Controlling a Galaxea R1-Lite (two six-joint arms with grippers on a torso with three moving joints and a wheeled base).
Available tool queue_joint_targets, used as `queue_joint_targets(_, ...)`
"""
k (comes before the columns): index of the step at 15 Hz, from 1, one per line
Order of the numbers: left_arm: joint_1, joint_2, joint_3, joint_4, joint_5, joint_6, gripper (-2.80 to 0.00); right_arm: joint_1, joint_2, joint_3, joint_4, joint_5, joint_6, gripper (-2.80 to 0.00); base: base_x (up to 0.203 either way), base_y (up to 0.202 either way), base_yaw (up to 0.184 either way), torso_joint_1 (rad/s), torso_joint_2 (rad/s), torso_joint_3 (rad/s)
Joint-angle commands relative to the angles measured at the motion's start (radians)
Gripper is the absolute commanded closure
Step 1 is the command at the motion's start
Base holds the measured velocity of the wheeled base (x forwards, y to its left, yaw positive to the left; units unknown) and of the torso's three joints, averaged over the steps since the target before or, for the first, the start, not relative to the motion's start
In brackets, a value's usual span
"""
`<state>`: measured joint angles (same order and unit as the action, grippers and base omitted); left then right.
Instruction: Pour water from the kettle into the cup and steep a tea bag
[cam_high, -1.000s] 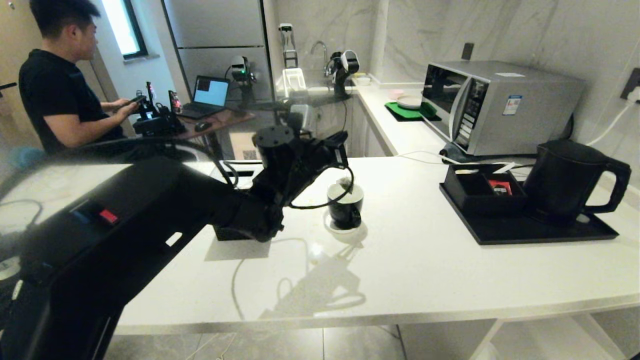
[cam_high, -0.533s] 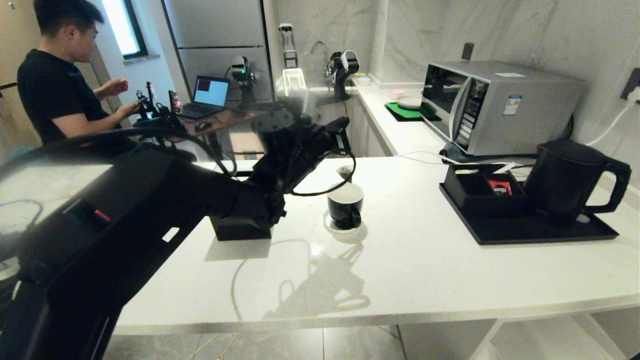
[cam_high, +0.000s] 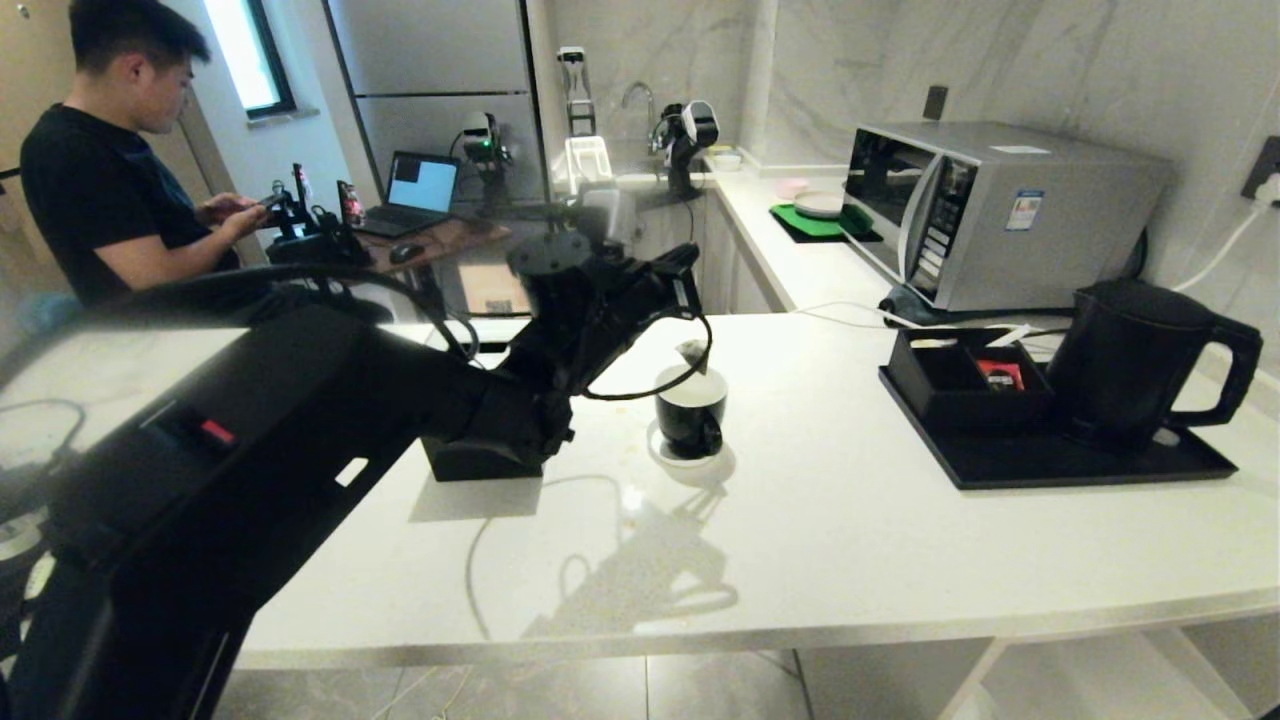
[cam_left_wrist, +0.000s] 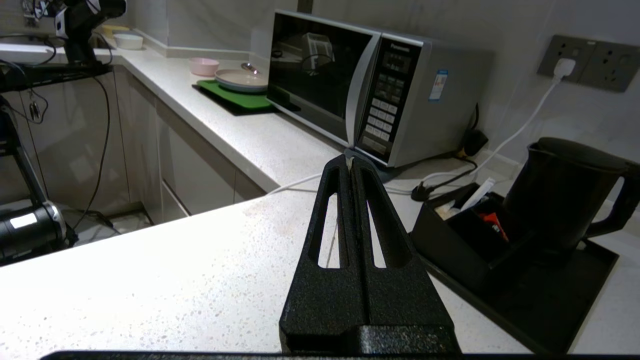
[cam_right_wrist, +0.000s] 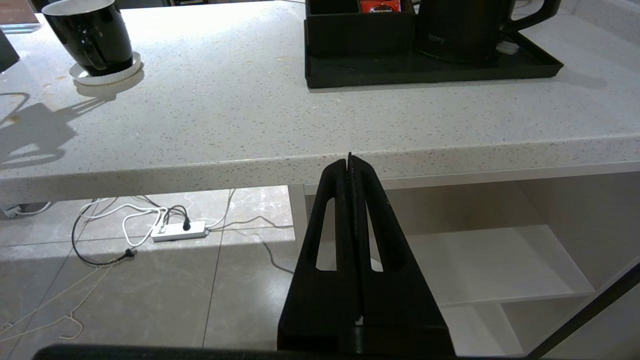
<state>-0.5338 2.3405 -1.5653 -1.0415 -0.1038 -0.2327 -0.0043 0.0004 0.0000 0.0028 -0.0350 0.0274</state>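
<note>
The black cup (cam_high: 690, 418) stands on a white coaster near the middle of the white counter; it also shows in the right wrist view (cam_right_wrist: 90, 35). My left gripper (cam_high: 686, 272) hovers above it, shut on the tea bag's string, with a pale scrap pinched at its tips (cam_left_wrist: 350, 160). The tea bag (cam_high: 692, 352) dangles just over the cup's rim. The black kettle (cam_high: 1130, 360) sits on a black tray (cam_high: 1050, 465) at the right, well apart from the cup. My right gripper (cam_right_wrist: 350, 162) is shut on nothing, parked below the counter's front edge.
A black organiser box (cam_high: 960, 385) with a red packet stands on the tray beside the kettle. A microwave (cam_high: 1000, 210) is behind it. A black tissue box (cam_high: 480, 455) sits under my left arm. A person (cam_high: 100, 190) sits at the far left.
My left gripper rose and lifted the tea bag out of the cup, then sank a little, so the bag now hangs at the rim. The right arm kept still.
</note>
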Motion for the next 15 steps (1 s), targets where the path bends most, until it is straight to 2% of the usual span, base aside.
queue_joint_targets(1,0.0,0.017,0.008,-0.008,0.001,0.0,0.0,0.0,0.001,0.0,0.0,0.0,0.0,0.0,0.0,0.0,0.0,0.0,0.0,0.0)
queue_joint_targets(6,-0.001,0.031,0.102,-0.068,0.003,0.0,0.0,0.0,0.001,0.0,0.0,0.0,0.0,0.0,0.0,0.0,0.0,0.0,0.0,0.0)
queue_joint_targets(13,-0.003,0.046,0.308,-0.215,0.007,0.001,0.0,0.0,0.001,0.0,0.0,0.0,0.0,0.0,0.0,0.0,0.0,0.0,0.0,0.0)
queue_joint_targets(15,-0.003,0.046,0.326,-0.235,0.007,0.001,0.0,0.0,0.001,0.0,0.0,0.0,0.0,0.0,0.0,0.0,0.0,0.0,0.0,0.0)
